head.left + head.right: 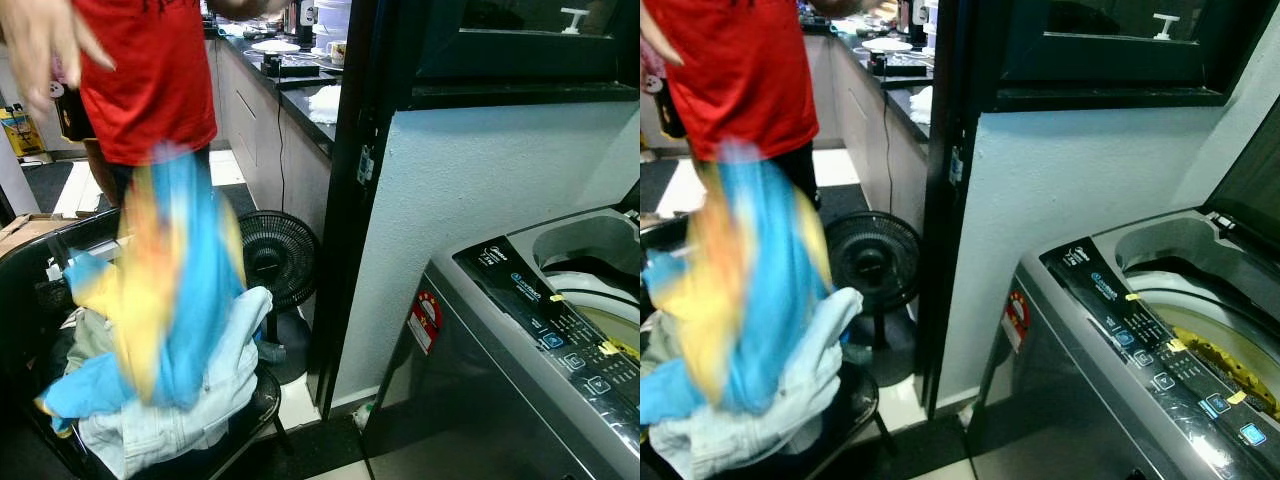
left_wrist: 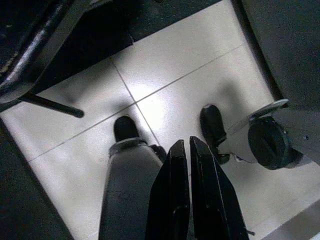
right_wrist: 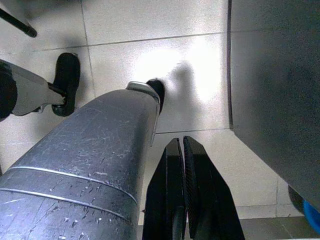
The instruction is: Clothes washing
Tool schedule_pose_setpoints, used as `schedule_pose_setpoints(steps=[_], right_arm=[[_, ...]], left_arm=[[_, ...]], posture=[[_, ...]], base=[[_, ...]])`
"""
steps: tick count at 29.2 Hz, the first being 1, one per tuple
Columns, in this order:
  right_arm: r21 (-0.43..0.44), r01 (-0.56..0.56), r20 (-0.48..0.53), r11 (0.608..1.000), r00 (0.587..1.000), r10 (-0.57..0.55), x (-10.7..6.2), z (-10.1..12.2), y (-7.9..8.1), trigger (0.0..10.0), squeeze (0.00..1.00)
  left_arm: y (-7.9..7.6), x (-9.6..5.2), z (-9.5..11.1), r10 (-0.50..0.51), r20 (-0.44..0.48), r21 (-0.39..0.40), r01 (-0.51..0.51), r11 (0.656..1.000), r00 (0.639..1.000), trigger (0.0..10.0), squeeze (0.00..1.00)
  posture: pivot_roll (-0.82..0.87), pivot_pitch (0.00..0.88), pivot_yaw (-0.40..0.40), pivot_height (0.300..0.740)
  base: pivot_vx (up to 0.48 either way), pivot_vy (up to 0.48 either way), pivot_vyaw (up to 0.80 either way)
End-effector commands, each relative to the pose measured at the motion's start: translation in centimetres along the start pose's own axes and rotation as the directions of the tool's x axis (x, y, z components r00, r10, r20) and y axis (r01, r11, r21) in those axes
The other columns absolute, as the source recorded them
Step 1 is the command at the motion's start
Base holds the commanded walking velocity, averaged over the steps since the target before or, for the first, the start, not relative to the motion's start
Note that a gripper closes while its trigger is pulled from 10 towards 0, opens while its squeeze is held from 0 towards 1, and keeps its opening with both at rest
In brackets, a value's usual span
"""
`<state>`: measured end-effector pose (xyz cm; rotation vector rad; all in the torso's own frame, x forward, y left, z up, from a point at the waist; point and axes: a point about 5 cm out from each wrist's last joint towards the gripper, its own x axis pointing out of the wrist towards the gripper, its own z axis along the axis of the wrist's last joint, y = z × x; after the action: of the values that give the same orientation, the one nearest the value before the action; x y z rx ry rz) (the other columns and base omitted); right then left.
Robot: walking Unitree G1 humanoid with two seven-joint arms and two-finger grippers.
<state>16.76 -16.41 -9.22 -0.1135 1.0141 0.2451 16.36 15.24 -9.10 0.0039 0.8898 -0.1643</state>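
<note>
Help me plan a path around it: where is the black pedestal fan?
In the left eye view, the black pedestal fan stands on the floor left of centre, between the dark chair piled with clothes and the white wall beside the grey washing machine.

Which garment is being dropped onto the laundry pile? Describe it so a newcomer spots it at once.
Look left of the washer, past the fan, to the black chair heaped with clothes. The motion-blurred garment hangs above the heap, below the person in red. Its bright blue and yellow stands out against the pale denim beneath.
</note>
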Motion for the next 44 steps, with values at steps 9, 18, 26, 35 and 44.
schedule_pose_setpoints(steps=[9,18,26,35,44], right_arm=[[-0.014,0.013,-0.041,1.0,0.999,-0.013,-0.3,-1.1,-0.7,10.0,0.0],[-0.021,0.009,-0.053,1.0,0.999,-0.011,-0.4,-1.7,-0.5,10.0,0.0],[-0.017,0.006,-0.06,1.0,0.998,-0.007,-0.4,-2.0,-0.2,10.0,0.0],[-0.02,0.005,-0.063,1.0,0.998,-0.006,-0.5,-2.3,-0.1,10.0,0.0],[-0.027,0.008,-0.068,1.0,0.998,-0.01,-0.6,-2.4,-0.4,10.0,0.0]], left_arm=[[-0.2,-0.4,-1.3,-0.049,-0.044,0.015,0.049,0.999,0.998,10.0,0.0],[-0.5,-0.4,-1.3,-0.071,-0.039,0.039,0.072,0.997,0.997,10.0,0.0],[-0.7,-0.5,-2.0,-0.084,-0.1,0.068,0.092,0.994,0.991,10.0,0.0],[-0.9,-0.3,-1.6,-0.086,-0.075,0.085,0.093,0.992,0.993,10.0,0.0],[-1.1,-0.4,-2.2,-0.08,-0.135,0.086,0.092,0.992,0.988,10.0,0.0]], posture=[[-0.02,0.0,-0.024,0.74],[-0.02,0.0,-0.022,0.74],[-0.02,0.0,-0.012,0.74],[-0.02,0.0,-0.011,0.74],[-0.02,0.0,-0.014,0.74]], base=[[0.0,0.0,0.0],[0.0,0.0,0.0],[0.0,0.0,0.0],[0.0,0.0,0.0],[0.0,0.0,0.0]])
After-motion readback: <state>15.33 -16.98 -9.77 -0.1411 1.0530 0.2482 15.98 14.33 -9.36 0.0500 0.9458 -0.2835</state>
